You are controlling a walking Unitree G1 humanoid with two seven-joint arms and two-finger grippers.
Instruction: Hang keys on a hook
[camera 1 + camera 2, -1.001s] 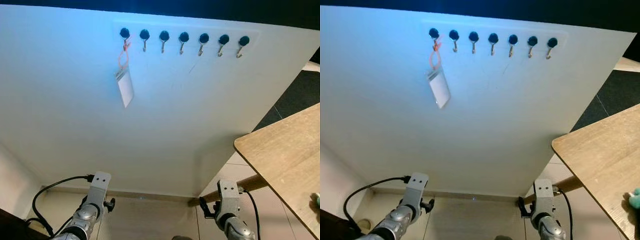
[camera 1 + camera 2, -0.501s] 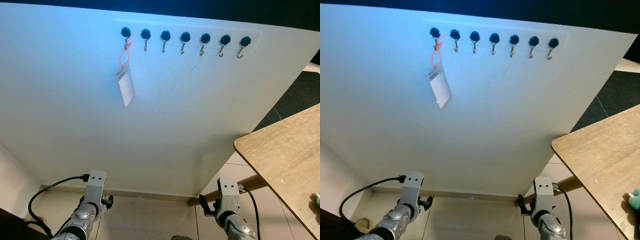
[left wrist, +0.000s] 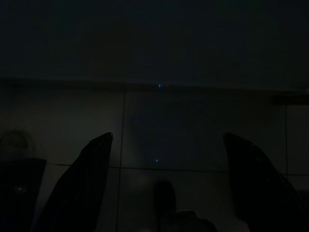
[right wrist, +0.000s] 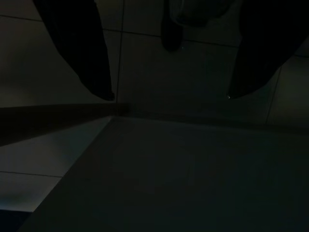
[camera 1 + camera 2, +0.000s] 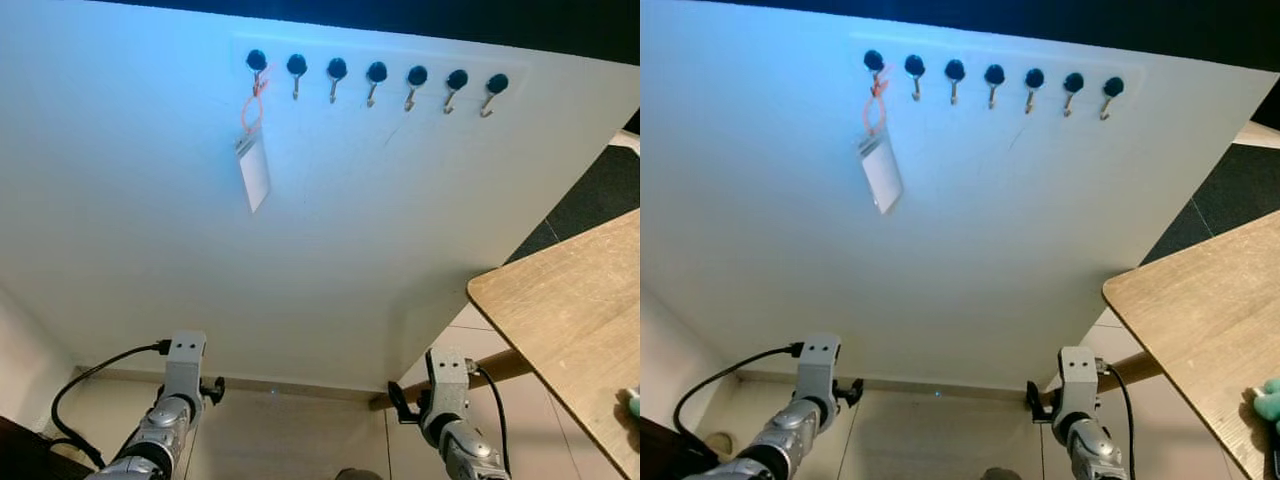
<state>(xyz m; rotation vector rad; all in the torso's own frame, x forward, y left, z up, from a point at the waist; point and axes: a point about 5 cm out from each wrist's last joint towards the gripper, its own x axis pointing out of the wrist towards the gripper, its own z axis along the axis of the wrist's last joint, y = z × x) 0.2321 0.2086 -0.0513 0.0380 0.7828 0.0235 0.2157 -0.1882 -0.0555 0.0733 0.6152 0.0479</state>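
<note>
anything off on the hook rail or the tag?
Mostly fine. The white tag on its orange loop hangs from the leftmost hook at a slant, not straight down. The other six hooks are bare. No damage visible.

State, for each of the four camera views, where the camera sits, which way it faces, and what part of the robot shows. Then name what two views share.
Left eye: head, facing the white wall with hooks and hanging tag; both arms low.
Right eye: head, same scene; table at right.
Left wrist: dark; left gripper open over floor tiles.
Right wrist: dark; right gripper open near the wall's foot.
Shared: both eyes show the tag on the leftmost hook.
</note>
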